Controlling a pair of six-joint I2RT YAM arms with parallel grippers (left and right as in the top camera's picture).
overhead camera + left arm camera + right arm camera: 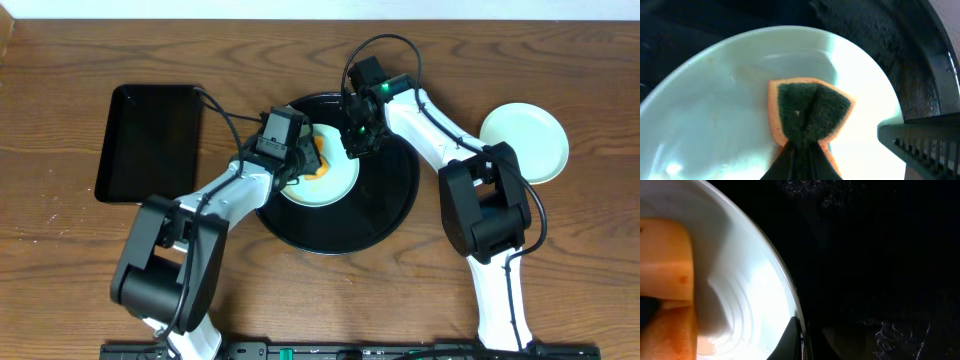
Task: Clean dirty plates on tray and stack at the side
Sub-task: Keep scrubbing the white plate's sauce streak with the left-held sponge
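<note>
A pale mint plate (pixel 335 185) lies on the round black tray (pixel 385 210), left of its middle. My left gripper (pixel 305 160) is shut on an orange sponge (pixel 317 163) with a dark green pad and presses it onto the plate's upper left part. In the left wrist view the sponge (pixel 807 112) sits on the plate (pixel 715 100), held by the gripper (pixel 802 155). My right gripper (pixel 358 145) is shut on the plate's upper right rim. In the right wrist view its fingers (pixel 799 340) pinch the rim of the plate (pixel 755 280). A second mint plate (pixel 525 142) lies on the table at right.
A smaller rectangular black tray (pixel 150 140) lies at the left of the wooden table. The right finger shows in the left wrist view (pixel 920 140). The sponge shows at the left of the right wrist view (pixel 665 280). No third plate is visible.
</note>
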